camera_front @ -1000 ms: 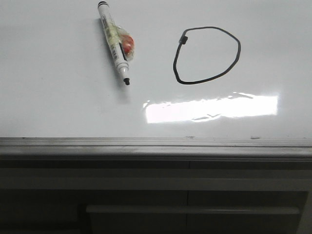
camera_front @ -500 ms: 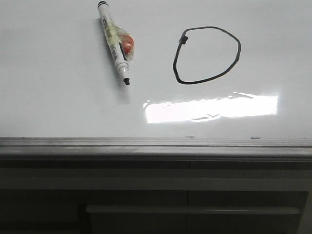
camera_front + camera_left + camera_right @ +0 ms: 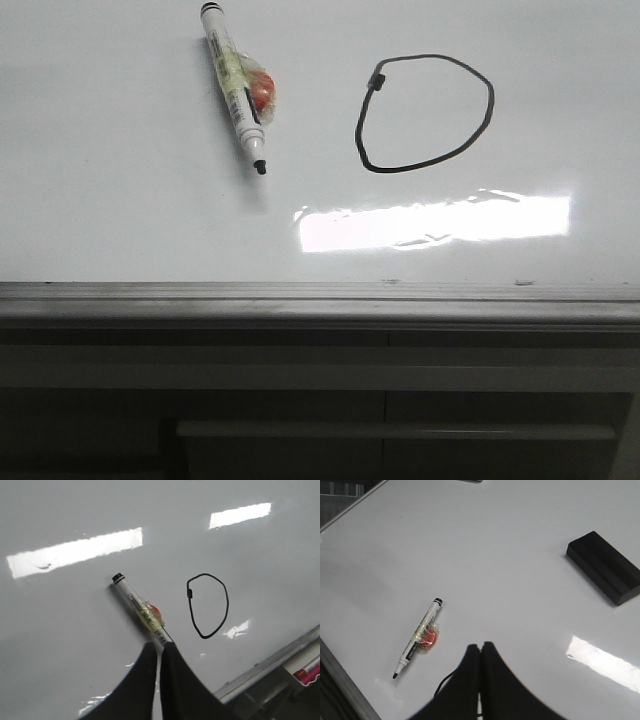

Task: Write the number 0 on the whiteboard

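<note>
Black ink already forms a closed, lopsided loop, the number 0 (image 3: 424, 113), on the glossy whiteboard (image 3: 120, 220), with a small dark blob on its upper left line, so the writing itself looks finished. The marker (image 3: 235, 87) lies flat on the board with its tip bare, a red lump taped to its barrel, well apart from the loop; judging by that, it has been put down because it is no longer needed. In the left wrist view the left gripper (image 3: 158, 647) hangs just short of the marker's (image 3: 141, 611) tip end, its fingers pressed together and empty, and the loop (image 3: 207, 605) sits beyond and off to one side of them. In the right wrist view the right gripper (image 3: 480, 650) is likewise closed on nothing, with the marker (image 3: 418, 638) lying near and to one side of its tips, part of the loop's line peeking out beside its fingers, and a dark eraser block (image 3: 604, 574) far ahead. Compared with the front view half a second and a second earlier, nothing differs: marker, loop and glare patch sit exactly as they were.
</note>
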Tool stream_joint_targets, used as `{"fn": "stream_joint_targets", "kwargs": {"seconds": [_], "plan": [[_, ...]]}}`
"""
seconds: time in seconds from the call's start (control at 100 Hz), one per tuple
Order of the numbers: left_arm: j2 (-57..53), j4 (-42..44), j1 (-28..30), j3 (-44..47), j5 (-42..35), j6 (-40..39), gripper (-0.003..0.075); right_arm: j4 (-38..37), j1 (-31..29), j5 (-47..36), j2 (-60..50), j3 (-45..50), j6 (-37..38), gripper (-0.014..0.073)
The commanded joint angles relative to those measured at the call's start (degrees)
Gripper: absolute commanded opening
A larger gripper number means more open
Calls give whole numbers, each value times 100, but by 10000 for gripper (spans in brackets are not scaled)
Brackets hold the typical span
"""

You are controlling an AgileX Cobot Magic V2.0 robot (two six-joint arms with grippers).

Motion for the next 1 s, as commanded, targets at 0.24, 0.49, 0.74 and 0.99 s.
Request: {"fn": "stream_joint_targets", "kwargs": {"seconds": [0.24,0.49,0.74,0.99], "plan": [[-436,-2042,1903,130,-1694,4298,-20,-221,-31,-229,0,-134,22,-69],[-1334,-5026,4148,1952,-4918,6799,-20,-221,-31,-229,0,-134,22,-69],[-2802,-5624,5010,3486,-4334,6799,-20,-221,-31,-229,0,-134,22,-69],[-3731,-5947,5583,4056,-3302,6788,-20,-221,-31,-229,0,-134,22,-69]]}}
